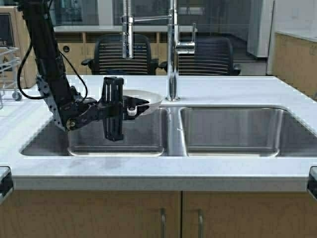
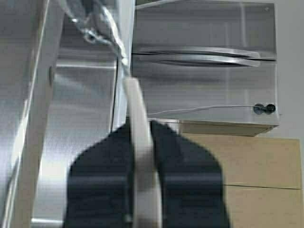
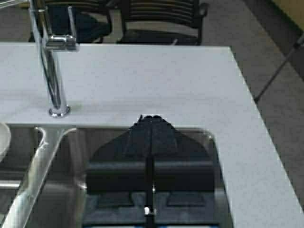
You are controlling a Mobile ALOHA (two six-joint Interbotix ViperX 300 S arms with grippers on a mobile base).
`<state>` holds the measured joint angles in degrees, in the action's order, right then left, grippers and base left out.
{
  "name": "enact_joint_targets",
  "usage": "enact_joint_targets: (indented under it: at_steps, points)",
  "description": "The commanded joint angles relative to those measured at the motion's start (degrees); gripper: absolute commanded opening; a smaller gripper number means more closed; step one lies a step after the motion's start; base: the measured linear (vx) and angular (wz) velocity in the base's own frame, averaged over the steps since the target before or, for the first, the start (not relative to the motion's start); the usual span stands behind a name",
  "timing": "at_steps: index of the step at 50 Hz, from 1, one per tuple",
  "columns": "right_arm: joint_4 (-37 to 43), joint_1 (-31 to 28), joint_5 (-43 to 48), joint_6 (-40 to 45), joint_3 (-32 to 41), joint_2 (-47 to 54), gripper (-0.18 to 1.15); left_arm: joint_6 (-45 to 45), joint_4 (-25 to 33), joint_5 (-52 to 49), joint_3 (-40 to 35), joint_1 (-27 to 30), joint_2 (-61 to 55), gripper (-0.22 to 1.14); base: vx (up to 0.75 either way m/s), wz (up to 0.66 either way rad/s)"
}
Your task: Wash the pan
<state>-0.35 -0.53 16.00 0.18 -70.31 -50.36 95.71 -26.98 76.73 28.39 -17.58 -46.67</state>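
Note:
The cream pan [image 1: 145, 97] is held over the back of the left sink basin [image 1: 133, 141], just left of the faucet. My left gripper [image 1: 130, 107] reaches in from the left and is shut on the pan. In the left wrist view the gripper [image 2: 140, 127] pinches the pan's cream edge [image 2: 136, 102] between both black fingers. The pan's rim also shows in the right wrist view [image 3: 3, 140]. My right gripper [image 3: 151, 118] is shut and empty, above the right basin [image 3: 204, 142].
A tall chrome faucet [image 1: 172, 54] stands between the two basins, and its spray head hangs on its left. The right basin [image 1: 237, 131] holds nothing. White countertop [image 1: 163, 168] surrounds the sink. Black chairs [image 1: 121, 57] stand beyond the counter.

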Motion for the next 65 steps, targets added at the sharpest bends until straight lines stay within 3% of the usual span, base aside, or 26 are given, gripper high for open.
enact_joint_targets:
  at_steps: [1,30,53,65]
  points:
    - [0.00,0.00,0.44,0.09,0.62,0.09,0.06,-0.26,-0.35,0.53,1.41,-0.26,5.19,0.03,0.16,0.12]
    - [0.18,0.00,0.18,1.05,0.79,0.09,0.06,-1.32,-0.35,2.11,11.16,-8.53,10.11,0.03,0.15,0.14]
    - [0.00,0.00,0.18,1.41,0.97,3.25,0.06,-4.04,-0.18,14.15,22.24,-10.72,11.07,0.03,0.12,0.04]
    - [0.00,-0.09,0.18,1.49,4.83,9.14,0.06,-6.59,-0.18,16.44,26.10,-11.07,11.34,0.03,0.09,-0.07]
